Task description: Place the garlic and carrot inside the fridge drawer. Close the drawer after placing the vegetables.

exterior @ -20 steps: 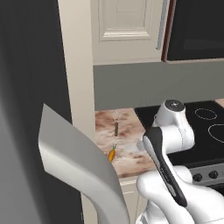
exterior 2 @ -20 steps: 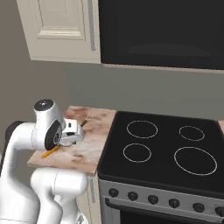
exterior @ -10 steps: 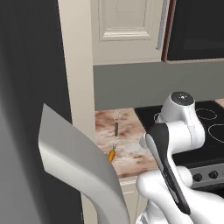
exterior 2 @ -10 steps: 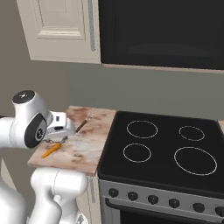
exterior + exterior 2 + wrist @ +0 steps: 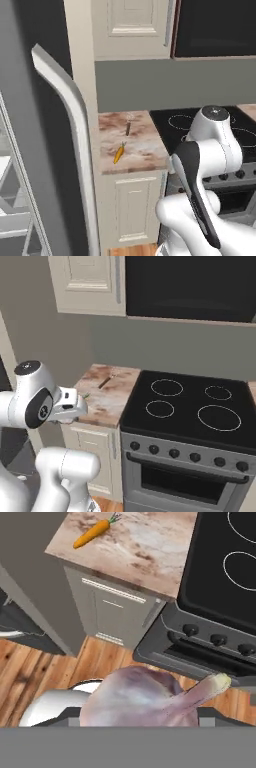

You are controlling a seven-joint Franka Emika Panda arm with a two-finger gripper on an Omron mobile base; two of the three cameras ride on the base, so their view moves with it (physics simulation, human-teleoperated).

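Note:
The garlic (image 5: 145,698), a pale lilac bulb with a thin stem, sits close up at the bottom of the hand view, and my gripper (image 5: 71,417) is shut on it; the bulb hides the fingertips. The hand hangs in front of the counter's left corner, above the wooden floor. The carrot (image 5: 118,153) lies on the marbled counter (image 5: 140,150) near its front left, orange with a green top, and shows again as the carrot (image 5: 92,533) in the hand view. Pale shelves (image 5: 12,210) inside the open fridge show at far left; which part is the drawer I cannot tell.
The grey fridge door (image 5: 70,125) stands open, edge-on, left of the counter. A small dark stick (image 5: 128,129) lies behind the carrot. A black stove (image 5: 190,406) with knobs adjoins the counter on the right. Cabinets hang above.
Both base views have shifted, so the base has moved. The hand has swung off the counter to its front left corner, with the garlic still in it. The carrot lies as before.

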